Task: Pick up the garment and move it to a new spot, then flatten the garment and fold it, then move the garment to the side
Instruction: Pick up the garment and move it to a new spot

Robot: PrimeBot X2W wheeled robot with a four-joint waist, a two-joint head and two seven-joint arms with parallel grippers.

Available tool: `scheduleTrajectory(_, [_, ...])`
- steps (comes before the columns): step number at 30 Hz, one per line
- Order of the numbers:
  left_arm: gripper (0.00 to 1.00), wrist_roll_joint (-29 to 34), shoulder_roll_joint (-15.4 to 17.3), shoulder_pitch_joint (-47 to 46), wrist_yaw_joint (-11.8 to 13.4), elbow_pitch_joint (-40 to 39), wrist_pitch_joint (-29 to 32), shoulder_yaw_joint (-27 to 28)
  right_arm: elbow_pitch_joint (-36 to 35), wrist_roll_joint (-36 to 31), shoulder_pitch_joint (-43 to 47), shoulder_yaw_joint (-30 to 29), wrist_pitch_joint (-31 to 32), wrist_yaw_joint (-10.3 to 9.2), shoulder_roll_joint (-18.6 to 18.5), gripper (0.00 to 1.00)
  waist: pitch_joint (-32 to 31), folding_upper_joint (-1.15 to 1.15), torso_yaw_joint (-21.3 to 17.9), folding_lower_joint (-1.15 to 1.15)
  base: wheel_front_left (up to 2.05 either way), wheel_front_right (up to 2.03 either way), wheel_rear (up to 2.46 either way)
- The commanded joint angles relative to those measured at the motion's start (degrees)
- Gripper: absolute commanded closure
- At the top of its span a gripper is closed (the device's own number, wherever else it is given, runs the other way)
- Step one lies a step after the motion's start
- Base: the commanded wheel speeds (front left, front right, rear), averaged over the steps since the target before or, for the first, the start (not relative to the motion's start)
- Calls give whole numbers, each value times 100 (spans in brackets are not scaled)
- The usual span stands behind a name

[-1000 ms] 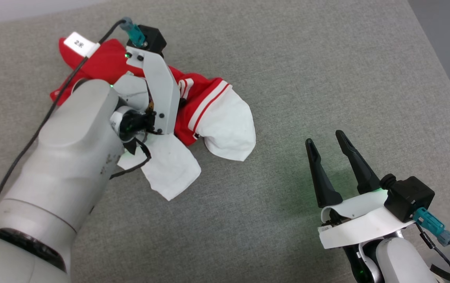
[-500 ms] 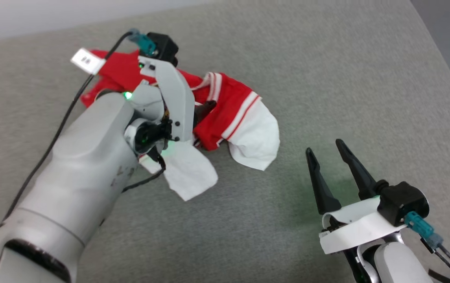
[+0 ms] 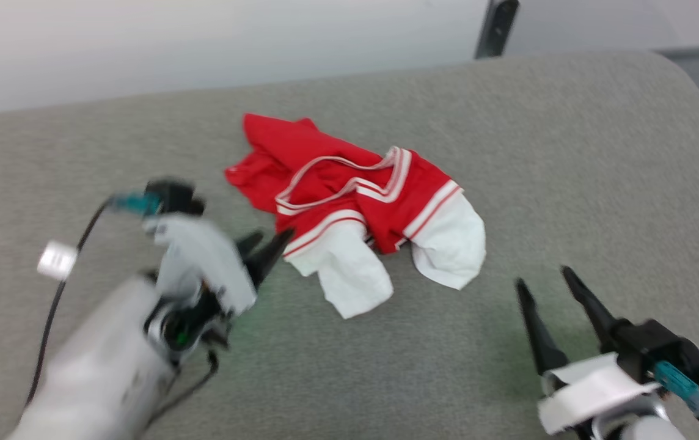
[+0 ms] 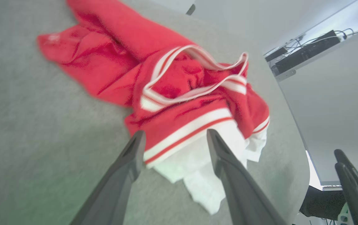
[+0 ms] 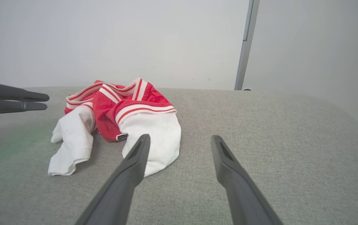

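At the far left of the head view, the pale left forearm is seen blurred, with a black cable (image 3: 50,318) carried along it and a small white tag (image 3: 56,260) fixed on that cable. The left pincer (image 3: 271,237) is held open, its two dark fingers parted, and nothing is gripped between them. Its tips are placed just beside the striped trim of the nearer white sleeve. The cloth is not touched. In the left wrist view the same trim is framed between the two fingers.

The garment (image 3: 349,195) is found crumpled in a loose heap near the middle of the grey fabric-covered tabletop (image 3: 569,153). The red body is bunched towards the far left of the heap, and the white-and-red striped neckline is turned upward as an open loop. Both white sleeves are spread towards the near edge, the left one lying flat and the right one rounded and puffed. No chest lettering can be made out.

Further right, the right pincer (image 3: 543,276) is kept open as well, with a clear gap between its fingers and nothing held. It is set apart from the garment, near the puffed sleeve and above bare tabletop. In the right wrist view the left finger is overlapped against that sleeve, and the left pincer is seen at the left edge.

At the far edge, right of centre, a dark upright post (image 3: 496,27) is seen against a pale wall (image 3: 203,49).
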Motion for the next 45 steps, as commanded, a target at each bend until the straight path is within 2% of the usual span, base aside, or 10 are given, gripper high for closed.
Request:
scheduleTrajectory(1, [0, -133, 62, 374, 8, -146, -186, 65, -74, -37, 193, -119, 66, -6, -80, 0, -360, 0, 370, 0, 0, 0, 0])
scheduleTrajectory(9, [0, -453, 461, 1700, 15, -698, -1059, 368, -494, -36, 872, -606, 372, -6, -237, 0, -627, 0, 696, 0, 0, 0, 0])
scheduleTrajectory(16, [0, -480, 668, 2571, 206, -1191, -1744, 539, -750, -19, 1185, -796, 556, -6, -319, 0, -721, 0, 780, 0, 0, 0, 0])
scheduleTrajectory(20, [0, -408, 802, 3137, 419, -1583, -2201, 618, -854, 7, 1302, -917, 618, -6, -350, 0, -762, 0, 799, 0, 0, 0, 0])
scheduleTrajectory(24, [0, -154, 953, 3584, 621, -1987, -2535, 700, -929, 17, 1416, -1046, 657, -6, -348, 0, -788, 0, 827, 0, 0, 0, 0])
scheduleTrajectory(28, [0, 645, 1074, 3859, 800, -2289, -2705, 890, -990, 15, 1482, -1149, 688, -6, -346, 0, -786, 0, 875, 0, 0, 0, 0])
scheduleTrajectory(31, [0, 1529, 861, 4052, 1026, -2517, -2719, 1625, -1035, -6, 1492, -1215, 713, -6, -325, 0, -776, 0, 907, 0, 0, 0, 0])
scheduleTrajectory(35, [0, 2775, 394, 4486, 1062, -2931, -2713, 2717, -1072, -24, 1463, -1265, 725, -6, -311, 0, -802, 0, 920, 0, 0, 0, 0])
scheduleTrajectory(41, [0, 4409, -272, 4995, 683, -3539, -2711, 3695, -1167, -32, 1331, -1364, 724, -6, -265, 0, -843, 0, 887, 0, 0, 0, 0])
scheduleTrajectory(45, [0, 5131, -657, 5233, 430, -3772, -2711, 4047, -1186, 71, 1302, -1468, 723, -6, -208, 0, -867, 0, 863, 0, 0, 0, 0])
